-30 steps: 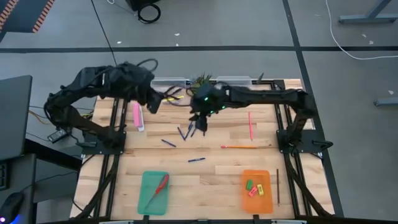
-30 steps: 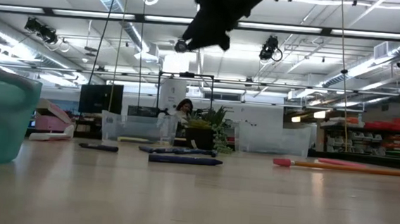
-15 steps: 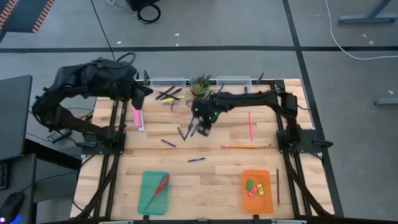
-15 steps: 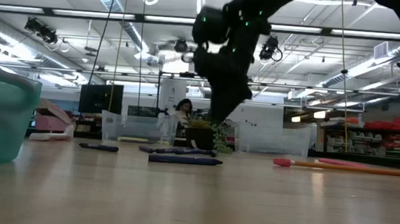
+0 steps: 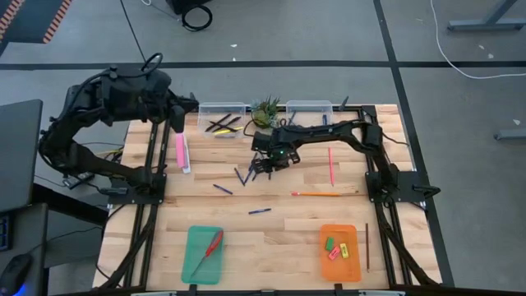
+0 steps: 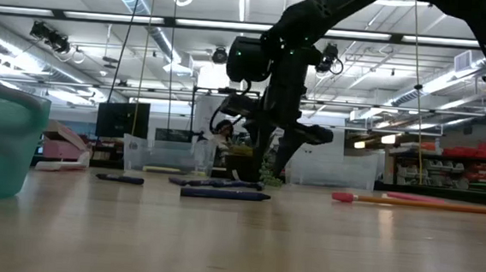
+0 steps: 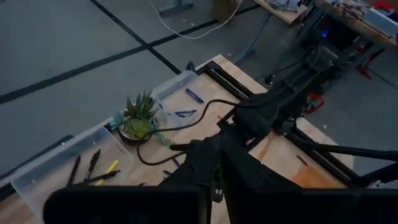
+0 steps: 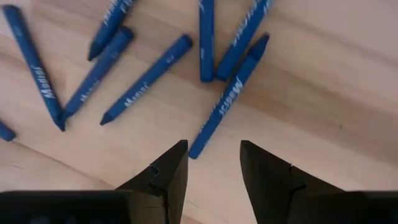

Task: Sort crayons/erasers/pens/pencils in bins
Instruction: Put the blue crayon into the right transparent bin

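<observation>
Several blue crayons (image 5: 246,173) lie loose on the wooden table; in the right wrist view they are spread out flat (image 8: 149,70). My right gripper (image 5: 262,164) (image 8: 214,158) hangs open just above them, pointing down, its fingers on either side of the near end of one crayon (image 8: 225,107) without touching it. My left gripper (image 5: 191,104) is raised at the far left corner, shut and holding nothing. Dark and yellow pens (image 5: 220,124) lie in the left clear bin (image 5: 220,108). Erasers (image 5: 337,247) sit in the orange tray (image 5: 339,261).
A second clear bin (image 5: 309,106) and a potted plant (image 5: 265,110) stand at the far edge. A pink box (image 5: 181,153) lies at the left. A pink pencil (image 5: 331,164) and an orange one (image 5: 316,194) lie to the right. The teal tray (image 5: 203,265) holds red scissors (image 5: 210,246).
My right gripper has come down toward the blue crayons and rolled about its own axis, now hanging low over them. My left arm has drawn back from the left clear bin toward the table's far left corner and risen a little.
</observation>
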You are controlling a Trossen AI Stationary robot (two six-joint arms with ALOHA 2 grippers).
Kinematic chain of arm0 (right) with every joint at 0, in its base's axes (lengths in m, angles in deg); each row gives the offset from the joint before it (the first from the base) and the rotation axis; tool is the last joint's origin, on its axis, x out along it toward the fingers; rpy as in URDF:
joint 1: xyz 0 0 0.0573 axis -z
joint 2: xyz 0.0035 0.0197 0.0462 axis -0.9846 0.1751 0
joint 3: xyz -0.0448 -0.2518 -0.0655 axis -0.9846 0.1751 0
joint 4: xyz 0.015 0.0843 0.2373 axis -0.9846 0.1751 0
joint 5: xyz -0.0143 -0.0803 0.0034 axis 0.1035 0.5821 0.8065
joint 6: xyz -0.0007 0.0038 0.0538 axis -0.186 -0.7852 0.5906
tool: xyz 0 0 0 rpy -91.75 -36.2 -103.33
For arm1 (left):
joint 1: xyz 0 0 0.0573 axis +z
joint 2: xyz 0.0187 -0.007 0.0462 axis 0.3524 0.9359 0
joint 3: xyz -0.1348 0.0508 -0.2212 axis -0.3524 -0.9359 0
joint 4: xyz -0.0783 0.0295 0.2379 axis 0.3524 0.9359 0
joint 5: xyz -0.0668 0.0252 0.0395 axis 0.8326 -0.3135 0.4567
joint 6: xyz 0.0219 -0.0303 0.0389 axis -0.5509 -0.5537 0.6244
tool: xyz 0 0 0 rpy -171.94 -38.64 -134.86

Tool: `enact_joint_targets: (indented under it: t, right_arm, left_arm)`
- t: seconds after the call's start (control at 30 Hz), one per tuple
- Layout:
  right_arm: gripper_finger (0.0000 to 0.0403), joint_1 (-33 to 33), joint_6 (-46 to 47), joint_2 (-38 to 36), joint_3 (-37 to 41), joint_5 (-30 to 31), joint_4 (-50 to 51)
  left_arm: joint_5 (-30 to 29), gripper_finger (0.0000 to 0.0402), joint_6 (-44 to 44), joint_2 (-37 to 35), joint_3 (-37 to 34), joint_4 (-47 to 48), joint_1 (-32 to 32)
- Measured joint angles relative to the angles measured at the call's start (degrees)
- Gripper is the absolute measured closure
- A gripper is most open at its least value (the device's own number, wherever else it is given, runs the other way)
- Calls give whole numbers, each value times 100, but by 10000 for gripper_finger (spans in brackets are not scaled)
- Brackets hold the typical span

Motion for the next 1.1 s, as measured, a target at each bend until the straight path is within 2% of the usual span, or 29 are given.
enact_joint_targets:
  t: [0.23, 0.47, 0.67, 0.93, 1.1]
  right_arm:
    - [251, -42, 222, 96, 2, 153, -204]
    - [262, -28, 244, 130, 1, 630, -247]
    - [269, -13, 261, 282, 33, 512, -325]
    - [271, -26, -254, 307, 18, 616, -162]
    - [304, -28, -561, 305, 26, 672, -67]
  left_arm:
    - [1, 368, 164, -1, 0, -19, 309]
    - [4, 370, 229, -1, 0, -49, 355]
    - [112, 367, 184, -1, 0, -53, 297]
    - [118, 381, 184, -1, 0, -53, 204]
    - [118, 382, 182, -3, 0, -52, 202]
